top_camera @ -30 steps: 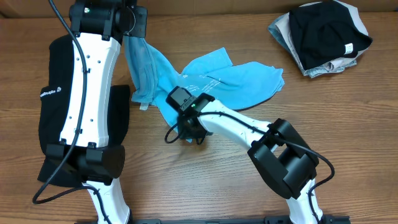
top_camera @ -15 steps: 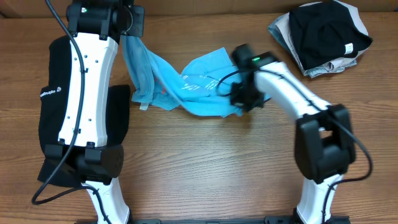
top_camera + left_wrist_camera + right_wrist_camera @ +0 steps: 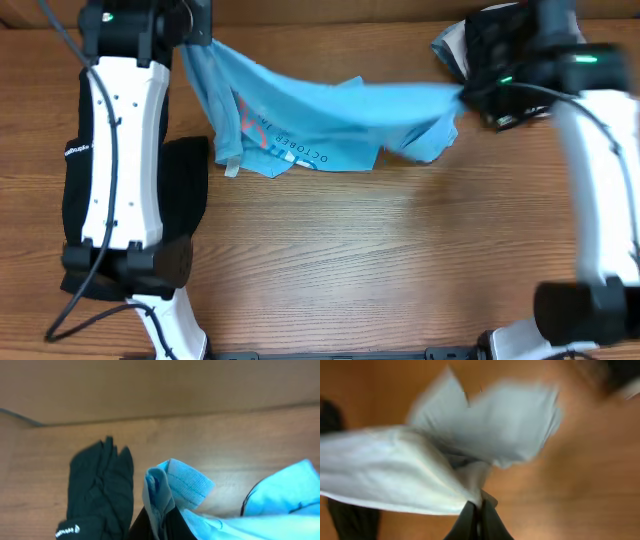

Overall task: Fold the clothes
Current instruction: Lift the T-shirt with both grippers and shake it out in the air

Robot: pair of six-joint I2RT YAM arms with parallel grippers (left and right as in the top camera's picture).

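Note:
The light blue T-shirt with white and orange-red lettering hangs stretched between my two grippers above the table. My left gripper at the far left is shut on one end of it; its fingers pinch the blue fabric in the left wrist view. My right gripper at the far right is shut on the other end; the right wrist view shows pale fabric bunched at the closed fingers. The black garment with a small white logo lies under my left arm and shows in the left wrist view.
A pile of folded dark and grey clothes sits at the back right, right behind my right gripper. Bare wooden tabletop fills the middle and front.
My right gripper has swept from the table's middle to the far right with the shirt's edge, pulling the crumpled shirt out into a stretched span. The left arm shifted slightly left.

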